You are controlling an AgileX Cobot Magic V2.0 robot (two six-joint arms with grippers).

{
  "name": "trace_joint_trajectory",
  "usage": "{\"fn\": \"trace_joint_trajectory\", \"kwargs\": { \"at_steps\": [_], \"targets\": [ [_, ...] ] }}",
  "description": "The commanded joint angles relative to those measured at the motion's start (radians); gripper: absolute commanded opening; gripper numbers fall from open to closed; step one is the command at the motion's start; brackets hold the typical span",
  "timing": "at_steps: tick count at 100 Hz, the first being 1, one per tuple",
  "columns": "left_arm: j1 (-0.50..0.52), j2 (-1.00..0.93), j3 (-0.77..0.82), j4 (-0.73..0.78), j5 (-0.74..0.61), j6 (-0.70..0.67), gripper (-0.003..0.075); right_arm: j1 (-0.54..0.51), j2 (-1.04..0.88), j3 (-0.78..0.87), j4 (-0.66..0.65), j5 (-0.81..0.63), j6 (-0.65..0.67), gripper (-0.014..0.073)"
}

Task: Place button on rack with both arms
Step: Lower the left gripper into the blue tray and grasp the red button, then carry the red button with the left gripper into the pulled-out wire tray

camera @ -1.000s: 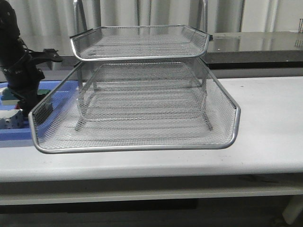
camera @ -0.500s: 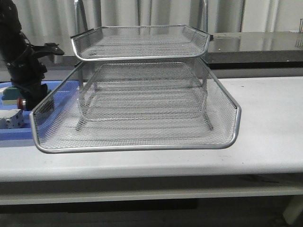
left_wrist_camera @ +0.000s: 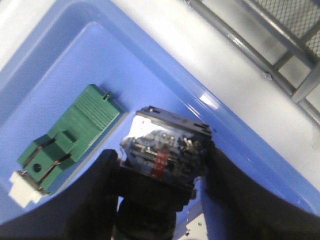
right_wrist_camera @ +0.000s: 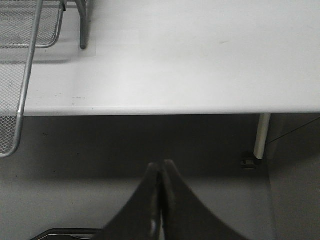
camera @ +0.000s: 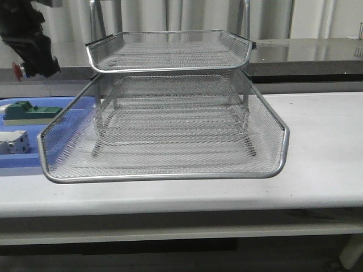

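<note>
My left gripper [camera: 33, 63] is shut on the button [camera: 17, 70] and holds it high at the far left, about level with the top tier of the rack [camera: 170, 102]. Only the red head shows in the front view. In the left wrist view the button's clear rear block [left_wrist_camera: 167, 147] sits between my left gripper's [left_wrist_camera: 162, 167] black fingers [left_wrist_camera: 100, 190], above the blue tray. The silver wire-mesh rack stands mid-table with its lower tray pulled forward. My right gripper [right_wrist_camera: 161, 167] is shut and empty, off the table's front edge, and is out of the front view.
A flat blue tray [camera: 17, 158] lies left of the rack and holds a green-and-cream block [camera: 31, 111] and a white boxy part [camera: 12, 141]. The green block [left_wrist_camera: 75, 130] and the tray wall [left_wrist_camera: 240, 145] show below my left gripper. The white table [right_wrist_camera: 200, 60] runs rightward.
My left arm has risen from the blue tray to about the rack's top tier, carrying the button with it. The rack and the tray parts have not moved.
</note>
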Motion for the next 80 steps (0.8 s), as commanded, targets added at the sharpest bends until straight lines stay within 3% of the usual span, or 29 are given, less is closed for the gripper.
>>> {"fn": "trace_joint_trajectory", "kwargs": {
  "at_steps": [1, 17, 45, 60, 80],
  "targets": [
    [0.003, -0.124, -0.034, -0.025, 0.025, -0.035, -0.002, -0.004, -0.006, -0.032, -0.018, -0.046, -0.001, -0.007],
    [0.003, -0.245, 0.041, -0.025, 0.025, -0.131, -0.002, -0.004, -0.006, -0.032, -0.018, -0.046, -0.001, -0.007],
    [-0.046, -0.558, 0.374, -0.036, 0.025, -0.156, -0.002, -0.004, -0.006, -0.032, -0.018, -0.046, -0.001, -0.007],
    [-0.121, -0.688, 0.511, -0.04, 0.025, -0.154, -0.002, -0.004, -0.006, -0.032, -0.018, -0.046, -0.001, -0.007],
    [-0.272, -0.714, 0.569, -0.08, 0.023, -0.152, -0.002, -0.004, -0.006, -0.032, -0.018, -0.046, -0.001, -0.007]
  ]
}}
